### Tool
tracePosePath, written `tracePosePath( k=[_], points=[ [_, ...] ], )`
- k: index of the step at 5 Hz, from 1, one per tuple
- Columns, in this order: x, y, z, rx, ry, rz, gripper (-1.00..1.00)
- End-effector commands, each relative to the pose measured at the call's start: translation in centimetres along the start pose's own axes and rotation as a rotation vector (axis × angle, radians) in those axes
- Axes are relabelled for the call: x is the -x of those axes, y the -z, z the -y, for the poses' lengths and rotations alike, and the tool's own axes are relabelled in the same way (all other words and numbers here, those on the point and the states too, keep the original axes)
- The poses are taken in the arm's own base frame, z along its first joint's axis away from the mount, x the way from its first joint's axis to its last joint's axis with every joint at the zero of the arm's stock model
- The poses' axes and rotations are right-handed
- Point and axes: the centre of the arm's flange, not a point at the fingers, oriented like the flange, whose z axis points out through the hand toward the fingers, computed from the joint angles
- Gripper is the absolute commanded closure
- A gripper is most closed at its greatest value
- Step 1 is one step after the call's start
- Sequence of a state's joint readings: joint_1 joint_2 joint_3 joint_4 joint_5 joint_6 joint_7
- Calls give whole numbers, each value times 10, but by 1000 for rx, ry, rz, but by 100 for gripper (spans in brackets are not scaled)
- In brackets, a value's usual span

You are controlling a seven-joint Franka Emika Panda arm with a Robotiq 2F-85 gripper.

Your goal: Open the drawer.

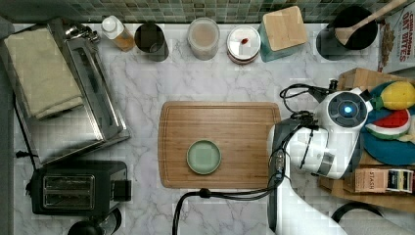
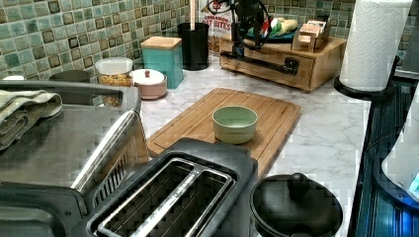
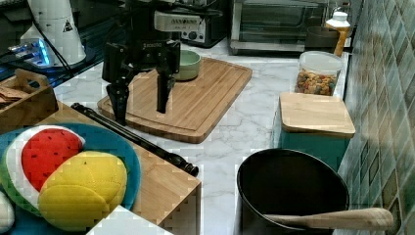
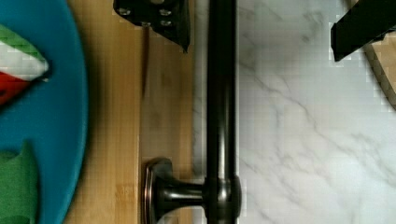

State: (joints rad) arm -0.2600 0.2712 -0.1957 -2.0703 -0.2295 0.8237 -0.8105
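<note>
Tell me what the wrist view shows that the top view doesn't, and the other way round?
The wrist view alone shows the drawer's black bar handle, a bracket and the open hand straddling the bar. The top view alone shows the green bowl, toaster and jars. Both show the blue plate with toy fruit, the drawer's wood top and the marble counter.

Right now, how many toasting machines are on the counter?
2. The silver toaster oven sits at the top view's left with a folded cloth on top; the black slot toaster stands just below it in the top view. Others may be hidden.
</note>
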Motion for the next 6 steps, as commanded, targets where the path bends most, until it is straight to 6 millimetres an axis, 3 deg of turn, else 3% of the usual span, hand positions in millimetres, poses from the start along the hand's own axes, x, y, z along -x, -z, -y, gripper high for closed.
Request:
tracePosePath(
  k=[1,2,3,6],
  points=[
    [22,9,-20,85,1,-49,-100],
    [38,-18,-35,75,16,-80,-100],
    [45,-35,-36,40,-17,-83,-100],
    [42,-60,-9,-2,-65,-101,-100]
  ],
)
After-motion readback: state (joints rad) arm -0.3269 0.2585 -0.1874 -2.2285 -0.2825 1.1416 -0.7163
